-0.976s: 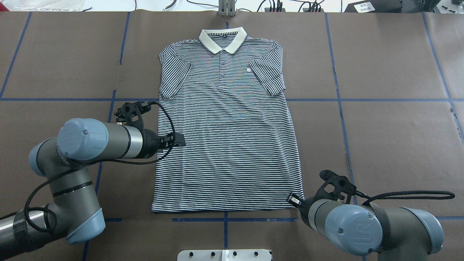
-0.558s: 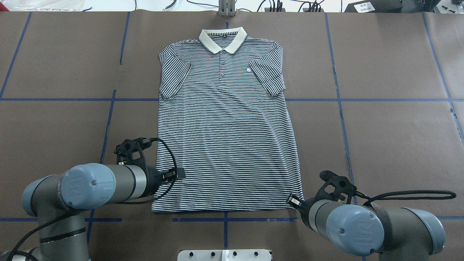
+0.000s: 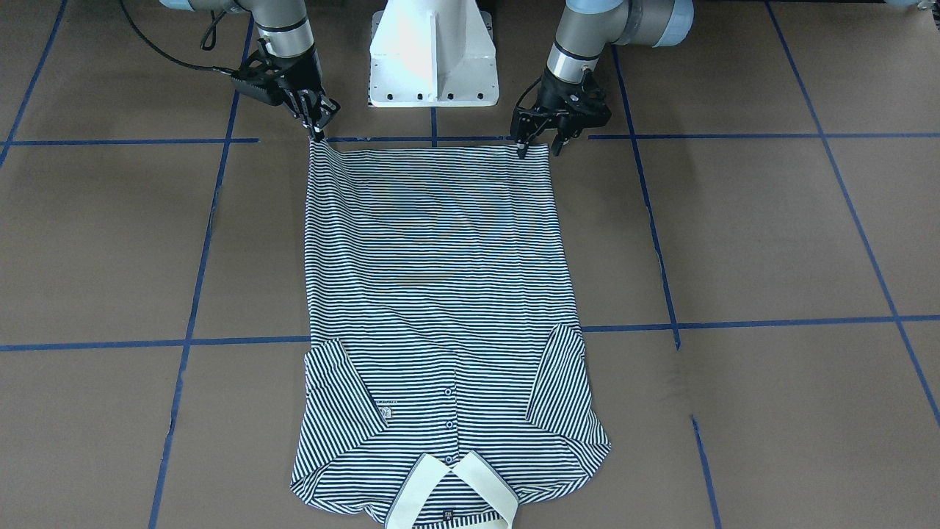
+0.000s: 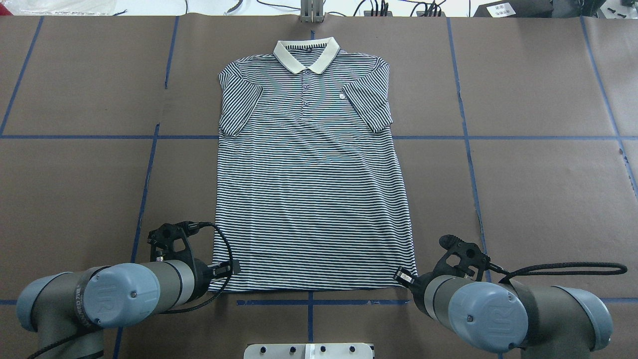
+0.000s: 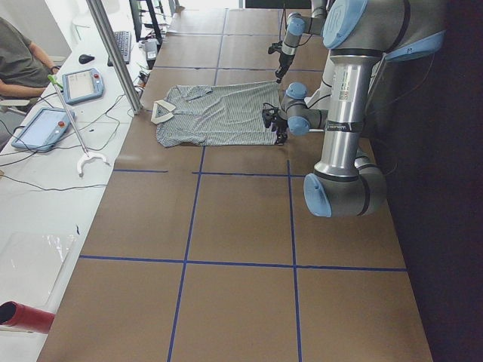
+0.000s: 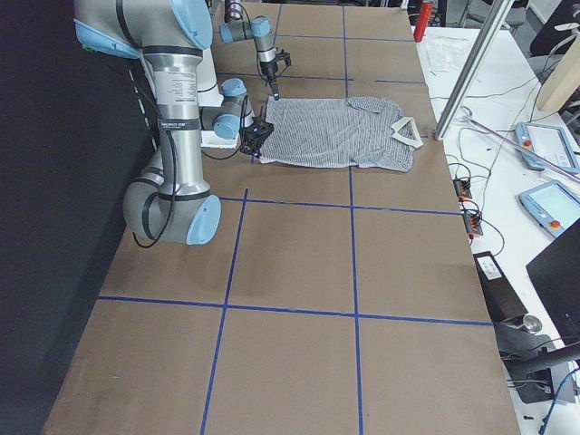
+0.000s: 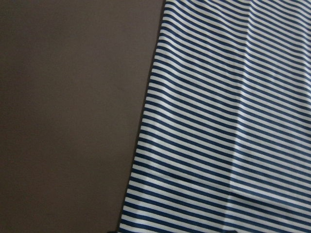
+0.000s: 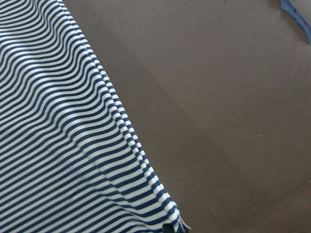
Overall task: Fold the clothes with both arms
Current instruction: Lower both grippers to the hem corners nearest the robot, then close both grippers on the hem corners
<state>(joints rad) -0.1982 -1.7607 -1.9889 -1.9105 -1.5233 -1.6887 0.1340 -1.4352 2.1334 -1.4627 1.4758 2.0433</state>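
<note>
The striped polo shirt lies flat and face up on the brown table, its cream collar at the far edge and its hem nearest the robot. My left gripper stands open over the hem's left corner, one finger on either side of it; from overhead this gripper sits at the shirt's near left corner. My right gripper is shut on the hem's right corner, which is pulled up slightly to it. The right wrist view shows that puckered corner. The left wrist view shows the shirt's side edge.
The white pedestal base stands between the two arms, just behind the hem. Blue tape lines cross the brown table cover. In the exterior left view a person sits at a side bench with tablets, beyond a metal post.
My left arm has swung back along the shirt's left edge, from mid-body down to the hem corner. The right arm and the shirt have stayed where they were.
</note>
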